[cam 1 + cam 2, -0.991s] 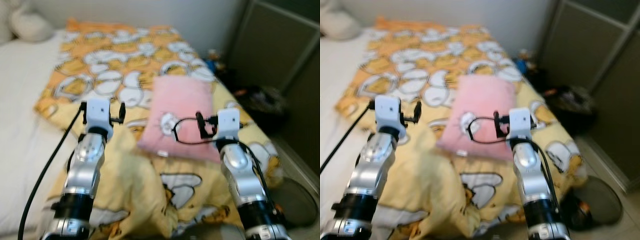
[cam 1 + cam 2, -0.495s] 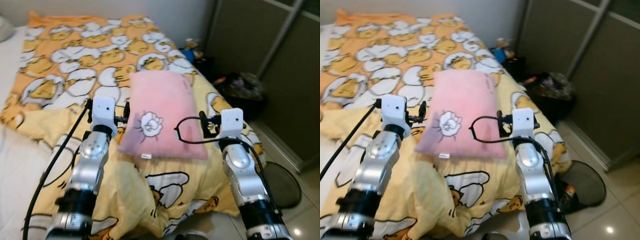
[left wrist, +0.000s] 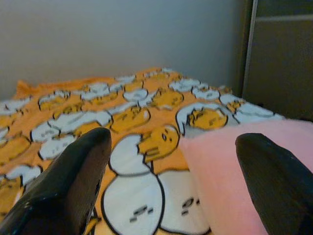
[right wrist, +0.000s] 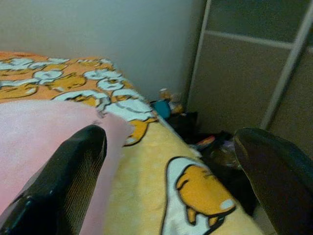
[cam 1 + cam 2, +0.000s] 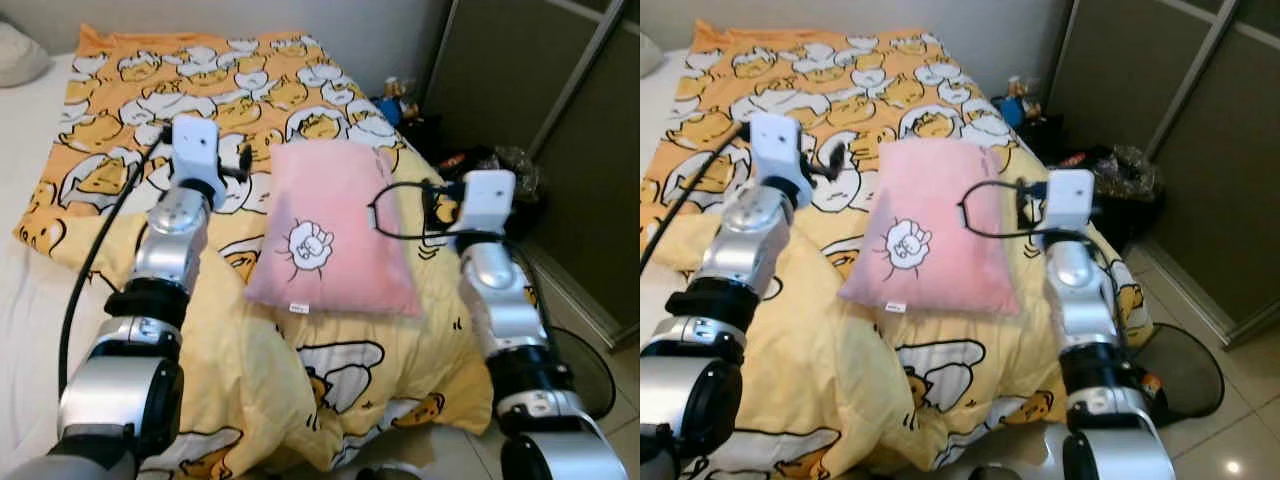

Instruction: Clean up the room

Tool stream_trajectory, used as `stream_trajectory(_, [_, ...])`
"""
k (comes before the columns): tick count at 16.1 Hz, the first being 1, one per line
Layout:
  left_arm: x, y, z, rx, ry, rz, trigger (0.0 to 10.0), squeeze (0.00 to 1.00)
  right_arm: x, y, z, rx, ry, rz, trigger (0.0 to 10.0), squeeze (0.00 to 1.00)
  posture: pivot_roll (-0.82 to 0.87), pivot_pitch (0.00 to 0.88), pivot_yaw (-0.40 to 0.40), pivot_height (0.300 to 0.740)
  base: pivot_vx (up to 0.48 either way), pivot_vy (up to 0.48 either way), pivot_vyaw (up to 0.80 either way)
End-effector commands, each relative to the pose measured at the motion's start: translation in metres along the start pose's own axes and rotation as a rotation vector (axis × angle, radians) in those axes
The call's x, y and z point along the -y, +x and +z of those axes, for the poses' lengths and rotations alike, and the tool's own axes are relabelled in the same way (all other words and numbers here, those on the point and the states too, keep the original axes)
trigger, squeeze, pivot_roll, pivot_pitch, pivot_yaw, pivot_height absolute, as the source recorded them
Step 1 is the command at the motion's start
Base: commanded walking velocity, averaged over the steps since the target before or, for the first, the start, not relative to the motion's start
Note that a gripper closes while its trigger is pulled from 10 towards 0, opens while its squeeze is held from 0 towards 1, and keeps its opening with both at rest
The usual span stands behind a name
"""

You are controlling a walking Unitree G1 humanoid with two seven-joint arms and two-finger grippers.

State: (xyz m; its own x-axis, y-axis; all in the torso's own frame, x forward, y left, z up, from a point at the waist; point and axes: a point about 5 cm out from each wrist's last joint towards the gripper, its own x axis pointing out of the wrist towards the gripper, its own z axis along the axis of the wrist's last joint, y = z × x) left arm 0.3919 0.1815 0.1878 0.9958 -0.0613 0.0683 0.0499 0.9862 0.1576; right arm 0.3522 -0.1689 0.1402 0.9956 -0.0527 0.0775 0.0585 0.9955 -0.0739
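A pink pillow [image 5: 330, 230] with a small white drawing lies on the yellow and orange egg-print blanket [image 5: 250, 90] that covers the bed. My left gripper [image 5: 205, 150] is held out over the blanket just left of the pillow's far end, open, with nothing between its fingers [image 3: 73, 191]. My right gripper [image 5: 478, 200] hovers by the pillow's right edge, over the bed's right side. It is open too, its black fingers [image 4: 63, 186] wide apart, and the pink pillow [image 4: 39, 142] lies beside one of them.
A white pillow [image 5: 20, 55] rests at the bed's far left on the white sheet [image 5: 25, 270]. Dark sliding wardrobe doors [image 5: 540, 80] stand on the right. Clutter [image 5: 490, 160] and toys [image 5: 395, 95] lie on the floor beside the bed. A round dark mesh basket sits near right.
The view has shifted and sharpened. Both arms have reached further forward over the bed and now flank the pillow's far half. Both grippers stay open and empty.
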Motion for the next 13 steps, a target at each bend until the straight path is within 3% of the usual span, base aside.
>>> stream_trajectory(1, [0.002,0.001,0.0,0.009,0.005,-0.011,10.0,0.0,-0.004,-0.005,-0.006,-0.008,0.001,0.011,10.0,0.0,-0.15,0.024,0.017,0.74,0.0,0.0,-0.59])
stream_trajectory(4, [0.0,-0.003,-0.009,-0.001,0.004,-0.003,10.0,0.0,-0.025,-0.014,-0.013,-0.012,0.008,0.076,10.0,0.0,-0.14,0.016,0.014,0.74,0.0,0.0,-0.7])
stream_trajectory(7, [-0.004,-0.004,-0.012,0.002,0.0,0.017,10.0,0.0,-0.034,-0.019,-0.016,-0.013,0.0,0.108,10.0,0.0,-0.13,0.017,0.011,0.736,0.0,0.0,-0.61])
stream_trajectory(10, [-0.002,-0.005,-0.014,0.006,-0.007,0.015,10.0,0.0,-0.037,-0.021,-0.015,-0.004,0.006,0.123,10.0,0.0,-0.14,0.02,0.009,0.726,0.0,0.0,0.0])
stream_trajectory(13, [0.0,-0.003,-0.013,0.01,-0.009,0.007,10.0,0.0,-0.037,-0.023,-0.016,-0.004,0.006,0.124,10.0,0.0,-0.14,0.026,0.01,0.726,0.0,0.48,0.0])
